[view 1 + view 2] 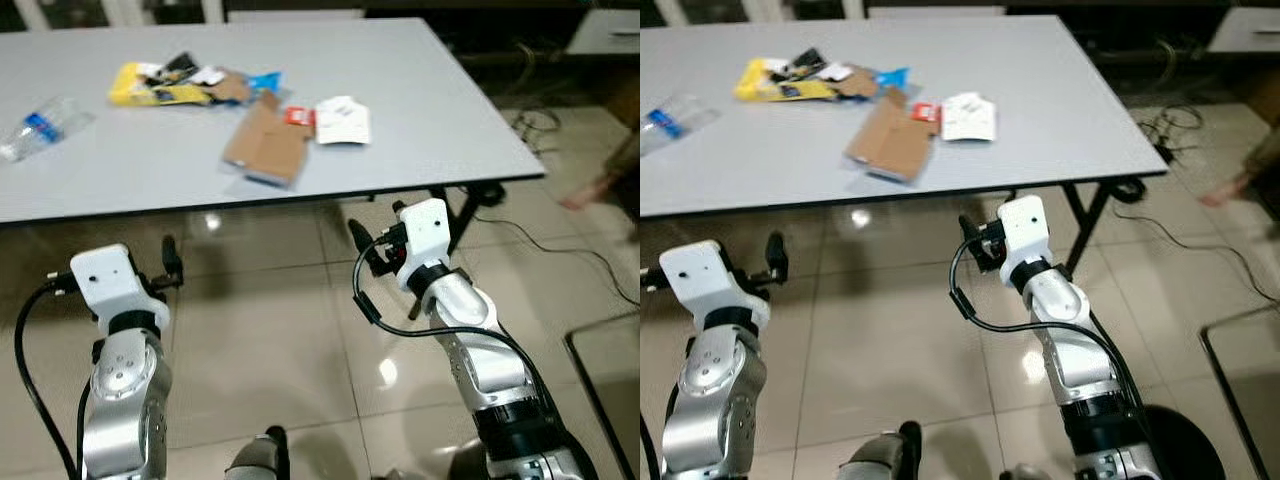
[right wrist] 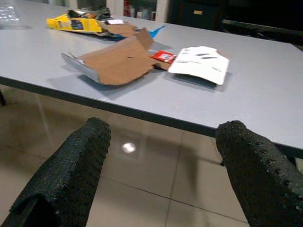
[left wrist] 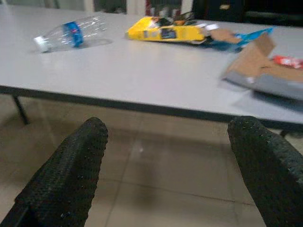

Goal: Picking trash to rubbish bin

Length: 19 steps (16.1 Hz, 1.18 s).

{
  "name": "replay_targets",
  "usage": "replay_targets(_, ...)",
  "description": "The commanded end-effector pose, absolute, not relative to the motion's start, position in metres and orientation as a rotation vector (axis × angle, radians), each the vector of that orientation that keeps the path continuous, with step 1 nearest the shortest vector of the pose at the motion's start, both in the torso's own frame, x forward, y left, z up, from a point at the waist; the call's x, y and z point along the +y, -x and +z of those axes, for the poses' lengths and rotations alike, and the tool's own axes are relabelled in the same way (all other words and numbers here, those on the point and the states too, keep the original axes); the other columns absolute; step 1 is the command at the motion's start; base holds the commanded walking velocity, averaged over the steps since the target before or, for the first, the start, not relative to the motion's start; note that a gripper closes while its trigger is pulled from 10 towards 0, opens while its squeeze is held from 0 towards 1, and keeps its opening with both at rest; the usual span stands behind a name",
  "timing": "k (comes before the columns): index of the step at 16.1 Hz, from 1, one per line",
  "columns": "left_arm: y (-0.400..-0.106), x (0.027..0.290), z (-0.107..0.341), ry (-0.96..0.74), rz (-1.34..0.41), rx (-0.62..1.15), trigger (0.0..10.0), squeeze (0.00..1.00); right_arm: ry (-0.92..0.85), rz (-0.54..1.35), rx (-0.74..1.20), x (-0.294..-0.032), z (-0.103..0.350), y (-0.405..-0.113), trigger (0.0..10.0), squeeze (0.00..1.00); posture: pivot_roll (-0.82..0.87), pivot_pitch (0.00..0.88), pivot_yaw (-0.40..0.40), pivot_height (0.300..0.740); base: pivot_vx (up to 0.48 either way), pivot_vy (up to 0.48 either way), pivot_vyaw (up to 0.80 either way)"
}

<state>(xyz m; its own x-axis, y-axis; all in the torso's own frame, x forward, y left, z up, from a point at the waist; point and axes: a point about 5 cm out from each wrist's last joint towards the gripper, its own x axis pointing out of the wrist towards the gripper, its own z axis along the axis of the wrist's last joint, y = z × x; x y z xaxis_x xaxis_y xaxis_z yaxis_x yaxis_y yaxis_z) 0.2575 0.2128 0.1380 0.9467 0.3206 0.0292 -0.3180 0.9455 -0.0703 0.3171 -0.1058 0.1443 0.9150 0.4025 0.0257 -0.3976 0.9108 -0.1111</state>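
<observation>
Trash lies on the grey table (image 1: 430,120): a clear plastic bottle (image 1: 40,125) with a blue label at the left, a yellow wrapper (image 1: 160,85) with scraps at the back, a flattened brown cardboard piece (image 1: 268,142), a small red packet (image 1: 298,116) and a white paper pack (image 1: 343,120). Both arms are held in front of the table's near edge. My left gripper (image 3: 175,170) is open and holds nothing, facing the bottle (image 3: 71,33) and wrapper (image 3: 165,33). My right gripper (image 2: 165,175) is open too, facing the cardboard (image 2: 118,59) and white pack (image 2: 201,64).
Shiny beige floor tiles (image 1: 270,340) spread under and in front of the table. Black table legs (image 1: 465,215) and cables (image 1: 560,245) lie at the right. A person's foot (image 1: 590,195) shows at the far right. A dark frame edge (image 1: 590,380) stands at the lower right.
</observation>
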Motion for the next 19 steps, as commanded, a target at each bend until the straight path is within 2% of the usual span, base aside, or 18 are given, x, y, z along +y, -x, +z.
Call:
replay_targets(1, -0.259, 0.217, 0.138, 0.074, 0.318, -0.027, 10.0, 0.00, 0.116, 0.425, -0.079, -0.107, 0.150, -0.318, 10.0, 0.00, -0.05, 0.146, -0.012, 0.740, 0.000, 0.000, 0.00)
replay_targets(7, -0.260, 0.218, 0.141, 0.092, 0.313, -0.039, 10.0, 0.00, 0.122, 0.450, -0.082, -0.105, 0.150, -0.318, 10.0, 0.00, -0.04, 0.153, -0.011, 0.740, 0.000, 0.000, 0.00)
replay_targets(19, -0.263, 0.208, 0.147, 0.076, 0.260, -0.059, 10.0, 0.00, 0.133, 0.444, -0.115, -0.105, 0.153, -0.316, 10.0, 0.00, -0.05, 0.155, -0.007, 0.740, 0.393, 0.000, 0.00)
